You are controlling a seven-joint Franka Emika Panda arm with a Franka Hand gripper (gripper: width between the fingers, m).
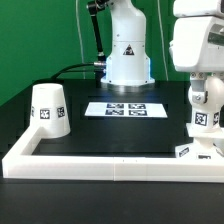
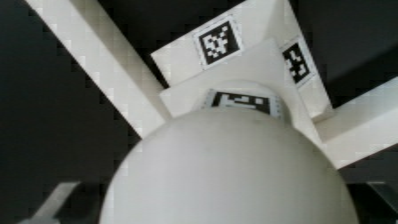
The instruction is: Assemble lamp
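My gripper (image 1: 204,98) is shut on the white round-headed bulb (image 1: 201,118) and holds it upright at the exterior view's right. The flat square base (image 1: 196,151) lies just below the bulb, next to the rail's corner. I cannot tell whether bulb and base touch. In the wrist view the bulb's round head (image 2: 221,165) fills the middle between the jaws of my gripper (image 2: 217,206). The tagged base (image 2: 228,48) shows beyond it. The cup-like shade (image 1: 48,108) stands on its wide end at the exterior view's left, far from the gripper.
The long white border rail (image 1: 110,165) runs along the front and turns up at both sides; it also shows in the wrist view (image 2: 93,60). The marker board (image 1: 125,108) lies mid-table before the robot's pedestal (image 1: 127,55).
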